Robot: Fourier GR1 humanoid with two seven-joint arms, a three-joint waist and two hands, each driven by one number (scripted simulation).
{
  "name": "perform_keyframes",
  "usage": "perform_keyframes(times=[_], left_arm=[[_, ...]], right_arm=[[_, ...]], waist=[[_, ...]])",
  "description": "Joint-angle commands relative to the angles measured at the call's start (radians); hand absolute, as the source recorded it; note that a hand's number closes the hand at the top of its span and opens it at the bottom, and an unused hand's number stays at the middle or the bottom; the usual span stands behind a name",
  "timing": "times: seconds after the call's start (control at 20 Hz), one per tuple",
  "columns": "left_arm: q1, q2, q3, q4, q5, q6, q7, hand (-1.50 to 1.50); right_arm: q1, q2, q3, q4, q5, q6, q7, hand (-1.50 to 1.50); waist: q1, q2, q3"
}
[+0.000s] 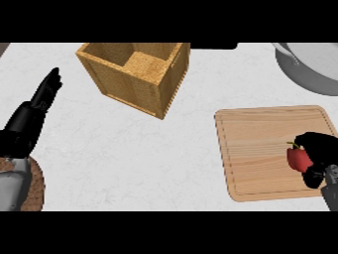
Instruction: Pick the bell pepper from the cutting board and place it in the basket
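Bell pepper (299, 159), the one red pepper in view, sits over the right part of the single wooden cutting board (274, 149), with the right hand (325, 151) curled round it from the right. One woven basket (136, 75), open at the top, stands well apart at upper left of the board. One grey pan (319, 67) lies at the top right corner. The left hand (36, 111) rests at the left, fingers straight, above one round cork mat (34, 181) on the white counter (128, 149).
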State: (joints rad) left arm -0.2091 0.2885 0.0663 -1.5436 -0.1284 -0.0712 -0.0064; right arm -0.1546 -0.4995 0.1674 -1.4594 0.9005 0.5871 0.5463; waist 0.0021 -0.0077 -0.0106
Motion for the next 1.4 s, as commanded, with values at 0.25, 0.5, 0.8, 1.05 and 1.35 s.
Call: perform_keyframes(times=[0.25, 0.5, 0.8, 1.05, 1.35], left_arm=[[-0.050, 0.015, 0.022, -0.011, 0.023, -0.046, 0.040, 0.00], [-0.030, -0.008, 0.007, -0.029, 0.013, -0.037, 0.072, 0.00], [0.040, -0.027, -0.006, -0.030, -0.029, -0.008, -0.008, 0.00], [0.003, 0.018, 0.037, -0.019, 0.004, -0.041, 0.020, 0.00], [0.013, -0.004, 0.028, -0.033, -0.006, -0.024, 0.027, 0.00]], right_arm=[[-0.188, 0.161, -0.032, 0.181, 0.064, -0.143, 0.036, 1.50], [-0.284, 0.163, -0.078, 0.303, 0.117, -0.320, -0.026, 1.50], [-0.330, 0.195, -0.120, 0.191, 0.163, -0.487, 0.047, 1.50], [-0.429, 0.280, -0.198, -0.039, 0.054, -0.617, 0.030, 1.50], [-0.615, 0.290, -0.238, -0.180, -0.070, -0.524, 0.045, 1.50]], waist=[[0.012, 0.012, 0.011], [0.013, 0.011, 0.012], [0.005, 0.008, 0.011], [-0.007, -0.001, 0.012], [-0.001, 0.002, 0.010]])
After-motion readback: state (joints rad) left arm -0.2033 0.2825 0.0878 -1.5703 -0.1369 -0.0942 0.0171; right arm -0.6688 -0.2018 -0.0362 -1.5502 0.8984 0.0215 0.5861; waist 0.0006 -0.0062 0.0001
